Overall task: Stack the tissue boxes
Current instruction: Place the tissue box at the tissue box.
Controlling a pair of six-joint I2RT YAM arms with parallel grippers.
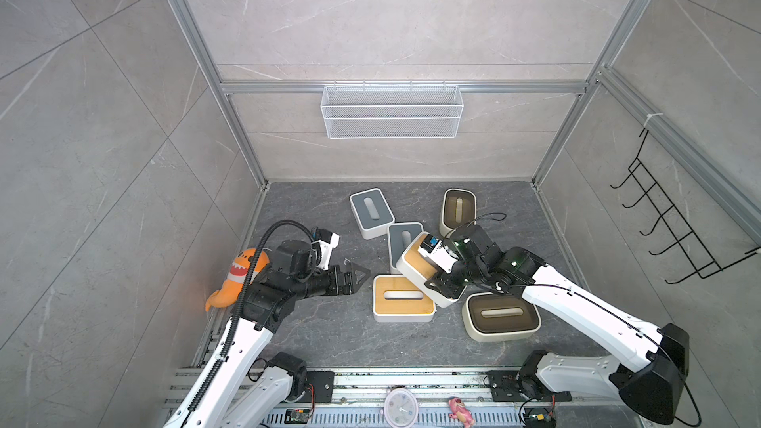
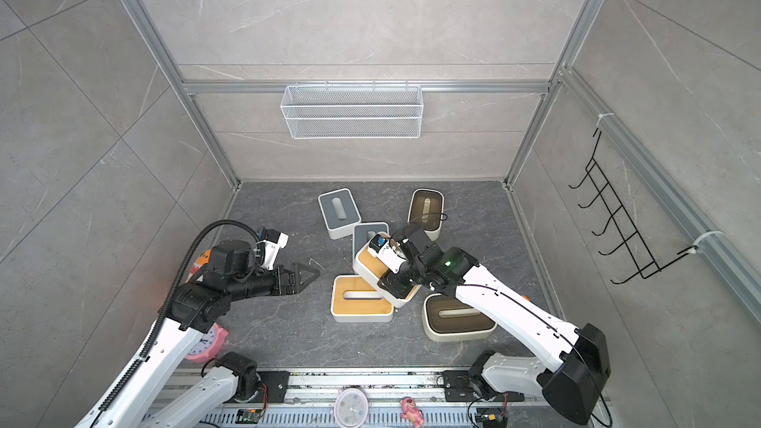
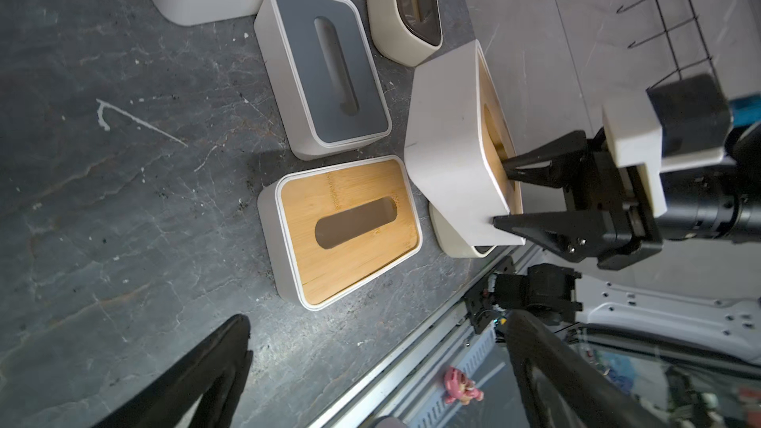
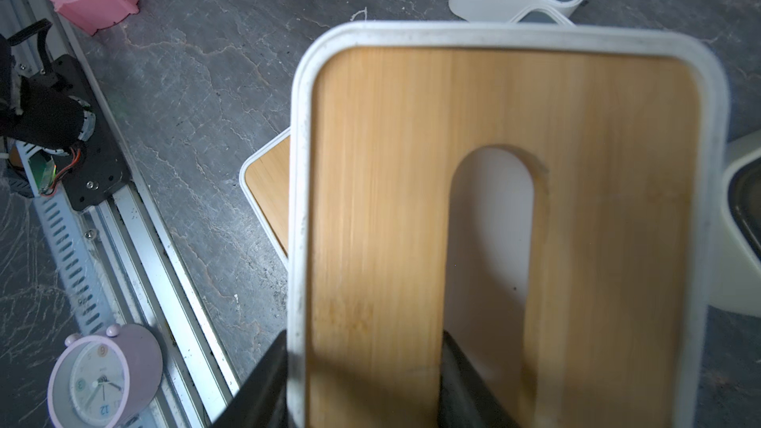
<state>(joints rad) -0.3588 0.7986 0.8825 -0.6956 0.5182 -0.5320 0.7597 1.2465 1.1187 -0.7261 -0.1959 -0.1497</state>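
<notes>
My right gripper (image 1: 441, 285) is shut on a white tissue box with a bamboo lid (image 1: 420, 267), one finger in its slot and one outside its long wall (image 4: 366, 389). That box hangs tilted over the second bamboo-lidded box (image 1: 403, 299), which lies flat on the floor. Two grey-lidded boxes (image 1: 370, 212) (image 1: 405, 240) lie behind them. One cream box with a brown lid (image 1: 458, 209) is at the back right, another (image 1: 500, 317) under my right arm. My left gripper (image 1: 357, 273) stands open and empty to the left of the flat bamboo box (image 3: 346, 232).
A white wire basket (image 1: 391, 111) hangs on the back wall and a black hook rack (image 1: 667, 220) on the right wall. An orange plush (image 1: 234, 277) and a pink clock (image 2: 206, 343) sit by the left arm. A lilac clock (image 1: 400, 405) and a pink toy (image 1: 460, 407) lie on the front rail.
</notes>
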